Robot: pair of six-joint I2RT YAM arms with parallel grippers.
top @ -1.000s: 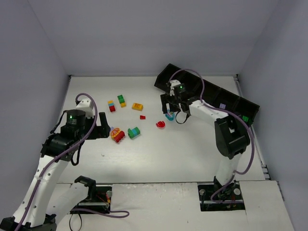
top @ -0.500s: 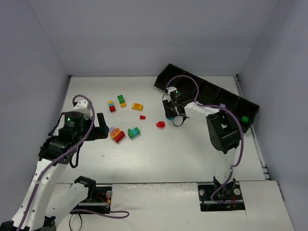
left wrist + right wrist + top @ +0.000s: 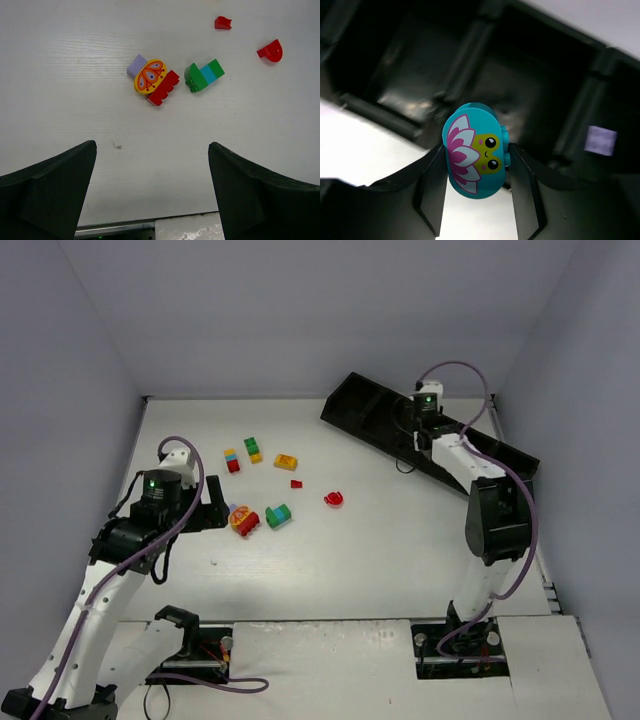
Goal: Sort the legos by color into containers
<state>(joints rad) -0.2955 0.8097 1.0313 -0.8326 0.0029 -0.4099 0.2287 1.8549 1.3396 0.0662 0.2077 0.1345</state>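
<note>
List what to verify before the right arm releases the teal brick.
1. Grip: right tool is shut on the teal brick, a finger on each side. ok.
2. Position: the brick hangs over the black tray. ok.
3. Exact compartment directly beneath the brick: cannot tell, the wrist view is angled and blurred.
4. Target compartment contents: cannot tell, too dark.
5. Colour clash: a purple brick lies in a compartment off to one side, past a divider. ok if the drop stays clear of it.
6. Left tool is open and empty over the loose bricks, away from the tray. ok.
</note>
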